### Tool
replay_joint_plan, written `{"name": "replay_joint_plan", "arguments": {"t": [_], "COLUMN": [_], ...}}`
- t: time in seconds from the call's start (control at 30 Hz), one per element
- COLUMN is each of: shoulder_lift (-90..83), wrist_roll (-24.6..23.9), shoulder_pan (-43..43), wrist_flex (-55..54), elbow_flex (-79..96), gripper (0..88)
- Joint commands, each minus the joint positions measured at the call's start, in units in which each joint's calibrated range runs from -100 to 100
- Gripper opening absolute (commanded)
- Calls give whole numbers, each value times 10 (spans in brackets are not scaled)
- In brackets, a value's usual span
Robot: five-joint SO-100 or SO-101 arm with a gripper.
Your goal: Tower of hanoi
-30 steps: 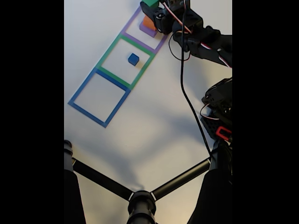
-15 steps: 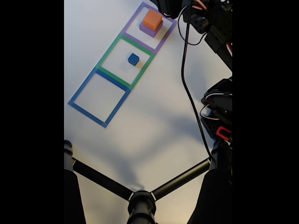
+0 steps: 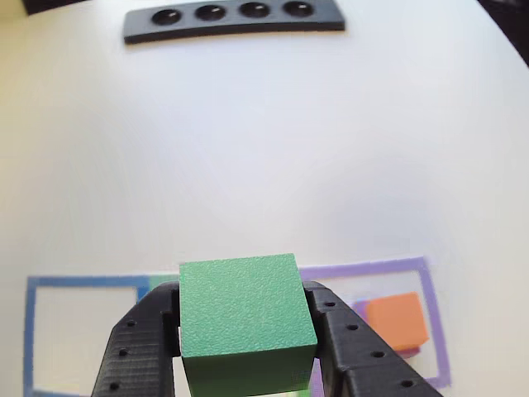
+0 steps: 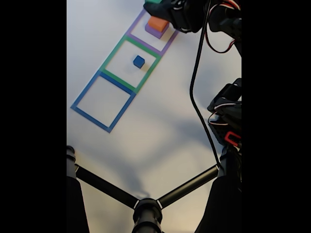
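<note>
The white table (image 4: 160, 121) carries a row of three taped squares, and taking the green square (image 4: 130, 64) in the middle as the landmark, the blue square (image 4: 103, 101) adjoins it on the near-left side in the fixed view and the purple square (image 4: 156, 30) on the far-right side. The arm (image 4: 204, 17) reaches over the purple end of the row. In the other view the gripper (image 3: 245, 364) has its fingers (image 3: 139, 351) clamped on the two sides of a green block (image 3: 244, 318), held up off the table. An orange block (image 4: 158, 23) sits on a purple block (image 4: 154, 31) inside the purple square, just right of and below the held block in the other view. A small blue block (image 4: 139, 61) lies inside the green square; the blue square holds nothing. By the game's rule the green block looks too big to go on the small blue one, so the blue square, beyond the landmark from the fingers, seems the likely target.
</note>
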Motion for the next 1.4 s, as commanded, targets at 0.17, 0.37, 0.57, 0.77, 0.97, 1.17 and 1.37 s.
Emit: {"name": "replay_joint_plan", "arguments": {"t": [0.17, 0.37, 0.57, 0.77, 0.97, 1.17, 1.37], "shoulder_lift": [-2, -6, -59, -72, 3, 130, 279], "wrist_roll": [0, 0, 0, 0, 0, 0, 0], "shoulder_pan": [-142, -196, -220, -232, -257, -271, -281], "wrist_flex": [48, 47, -105, -360, -616, -810, -989], "elbow_flex": [-17, 54, 268, 488, 605, 632, 634], "gripper": [77, 80, 83, 83, 81, 80, 82]}}
